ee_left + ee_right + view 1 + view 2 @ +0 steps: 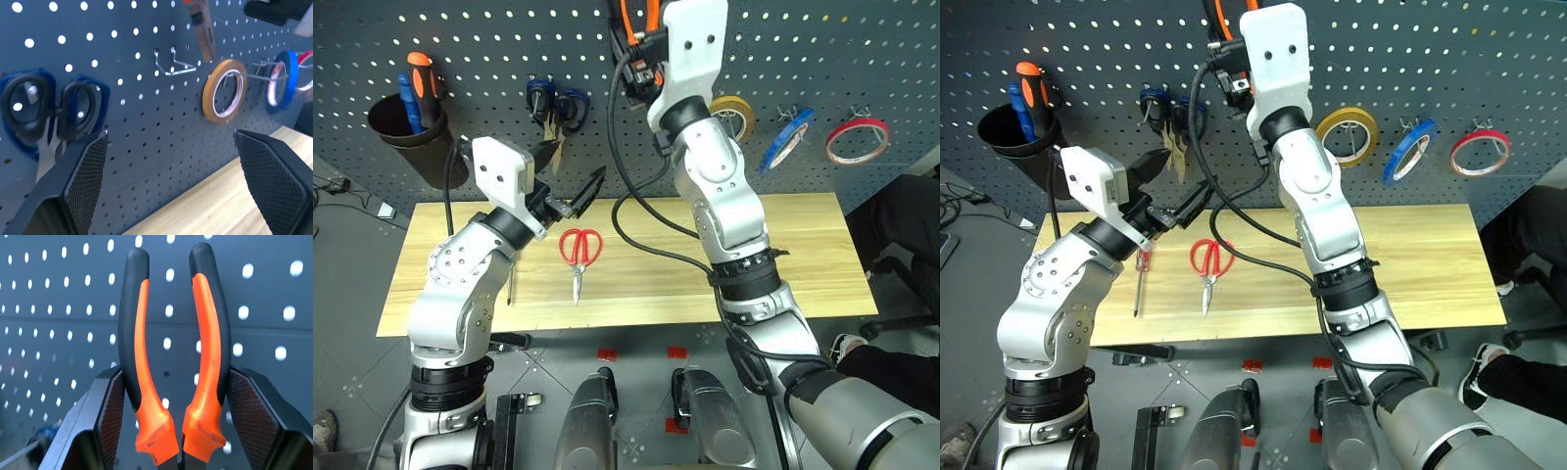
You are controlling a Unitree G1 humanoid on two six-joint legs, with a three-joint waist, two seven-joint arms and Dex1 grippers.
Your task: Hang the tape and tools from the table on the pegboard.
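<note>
Even, fairly bright overhead light; soft shadows on table (803,264). Wrist views: pegboard (274,293) holes blurred, scissors w/ blue handles (44,112) soft.

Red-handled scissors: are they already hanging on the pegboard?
No, the red-handled scissors lie flat on the table, below the pegboard.

The blue tape (786,138) hangs on a hook of the dark grey pegboard (862,59), between a yellow ring and a red one. The orange-and-black pliers (173,352) stand handles-up before the pegboard, clamped between the right gripper's (173,431) jaws. The red-handled scissors (578,257) lie flat on the light wooden counter (803,264), blades toward its front edge. The slim red-handled screwdriver (1140,282) lies beside them, nearer the counter's left end.
</note>
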